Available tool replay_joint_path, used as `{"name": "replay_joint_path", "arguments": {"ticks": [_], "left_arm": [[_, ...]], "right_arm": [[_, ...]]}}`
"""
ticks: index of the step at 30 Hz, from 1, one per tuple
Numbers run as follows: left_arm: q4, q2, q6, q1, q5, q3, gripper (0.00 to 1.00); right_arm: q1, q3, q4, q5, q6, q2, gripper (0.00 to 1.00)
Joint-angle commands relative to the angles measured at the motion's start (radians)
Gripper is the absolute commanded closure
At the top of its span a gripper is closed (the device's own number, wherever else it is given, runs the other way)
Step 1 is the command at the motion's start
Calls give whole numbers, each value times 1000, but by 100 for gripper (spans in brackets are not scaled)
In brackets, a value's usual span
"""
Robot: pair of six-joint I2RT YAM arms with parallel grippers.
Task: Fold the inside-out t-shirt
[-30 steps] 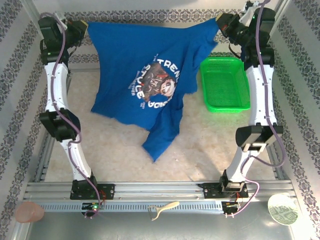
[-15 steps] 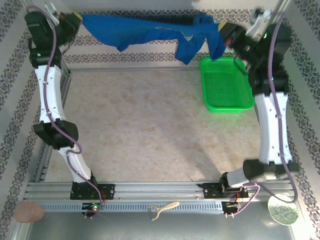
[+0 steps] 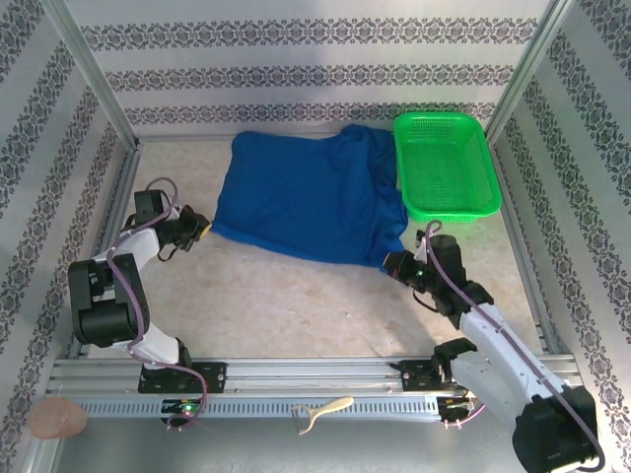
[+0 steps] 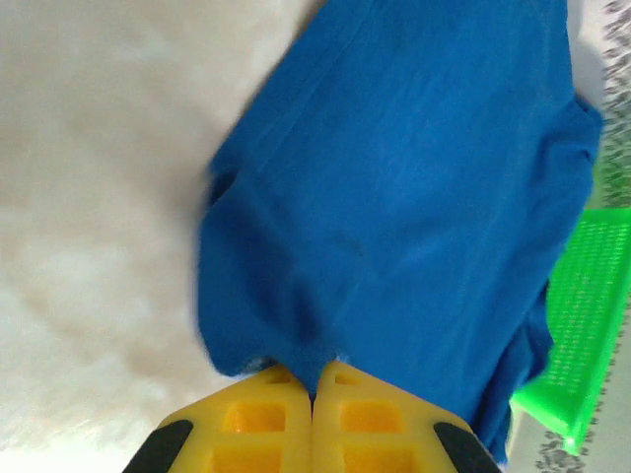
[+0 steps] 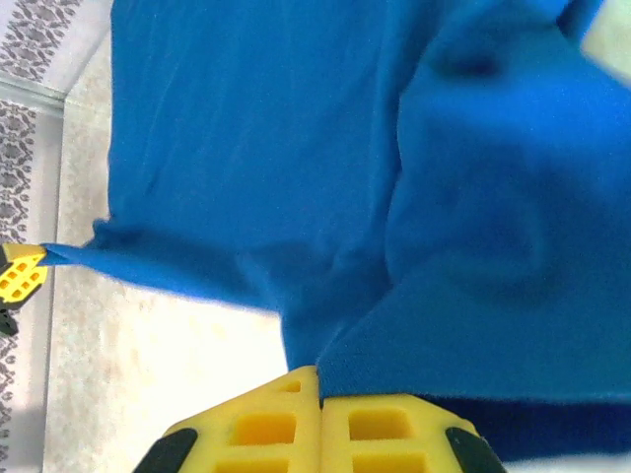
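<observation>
One garment, two arms, one basket on a pale mottled table.

- The inside-out t-shirt, the largest item on the table, lies spread over the far middle with a plain royal-blue face up. Its near edge runs aslant from left to right. The right side is rumpled into folds and is bunched against the left wall of the green basket.
- The basket is a green mesh tray at the far right corner, just beside the cloth.
- Both arms are low and reach inward from the near rail, one to each near corner of the shirt.
- Left gripper: at the shirt's near-left corner. In the left wrist view its yellow fingers are pressed together with the blue hem pinched between them. Clenched on the cloth.
- Right gripper: at the near-right corner. In the right wrist view its yellow pads meet on a fold of the blue fabric. Also clenched on the cloth.
- Smalls along the front rail: a cream-coloured tool in the middle, a pink disc at the left end and a green-and-white round piece at the right end.
</observation>
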Motion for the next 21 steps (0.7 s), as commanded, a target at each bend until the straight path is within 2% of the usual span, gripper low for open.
{"name": "replay_joint_path", "arguments": {"ticks": [1,5,13,18,21], "left_arm": [[39,-83,73,21,-49,-34,100],[-36,-123,66,25,-106,-82,100],[-122,-309,43,37,-208,-214,100],[-148,-406,40,39,-235,-278,100],[-178,-423,66,42,-243,-282,100]], "right_arm": [[31,-82,22,68,37,-89,100],[63,-135,-46,90,63,-186,100],[110,-178,-208,124,118,-375,100],[160,-184,-242,134,144,-410,100],[223,-196,-216,137,174,-391,100]]}}
